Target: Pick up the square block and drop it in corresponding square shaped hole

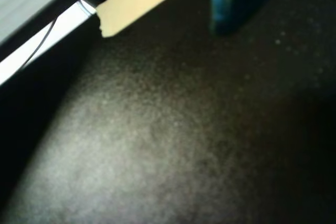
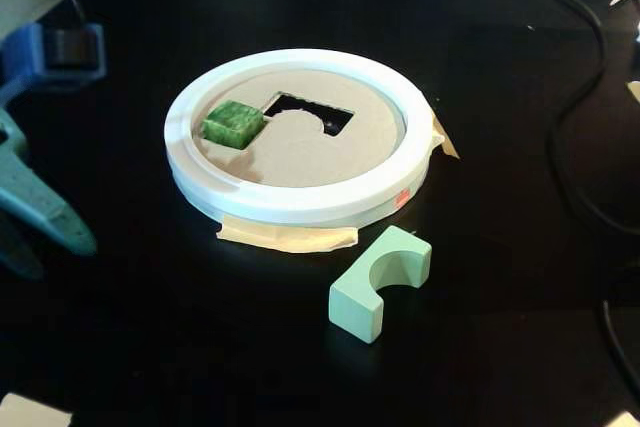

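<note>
Right up front in the fixed view, a pale green arch-shaped block [image 2: 380, 285] lies on the black table [image 2: 150, 337], just clear of the sorter. Behind it sits the white ring [image 2: 300, 202], taped down with strips of masking tape [image 2: 288, 237] at its near edge and another tab on the right. Inside the ring, the cardboard lid [image 2: 300, 152] carries the green square block [image 2: 233, 124], resting on top near the left side, just beside the dark cut-out hole [image 2: 312, 112] and not in it. Off to the left edge, the blue gripper [image 2: 30, 217] hangs low over the table, well apart from the ring; its fingers are spread. A black cable [image 2: 570, 107] loops across the far right. Over in the wrist view it's blurry: dark table surface, a scrap of tape [image 1: 139, 1] at the top, and a blue part [image 1: 239, 1] beside it.
</note>
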